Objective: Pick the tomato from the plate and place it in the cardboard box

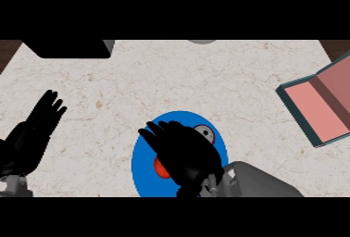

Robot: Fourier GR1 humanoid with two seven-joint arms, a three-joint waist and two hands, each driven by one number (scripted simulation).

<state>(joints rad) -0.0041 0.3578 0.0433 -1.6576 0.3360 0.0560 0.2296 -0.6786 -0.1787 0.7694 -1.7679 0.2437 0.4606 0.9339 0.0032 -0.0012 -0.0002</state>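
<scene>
A blue plate (145, 157) lies at the counter's near middle. My right hand (183, 150) is spread over it, fingers straight and pointing up and left, covering most of the plate. The tomato (160, 168) shows only as a small red patch at the left edge of that hand, under the palm; the rest is hidden. No finger is visibly curled round it. The cardboard box (321, 109), pinkish inside with teal edges, lies open at the right edge, well apart from the plate. My left hand (37, 125) rests open at the left edge, fingers up.
A black block (68, 48) sits at the counter's far left corner. A small grey object (202, 41) peeks in at the far edge. Bare marbled counter (253, 92) stretches between plate and box.
</scene>
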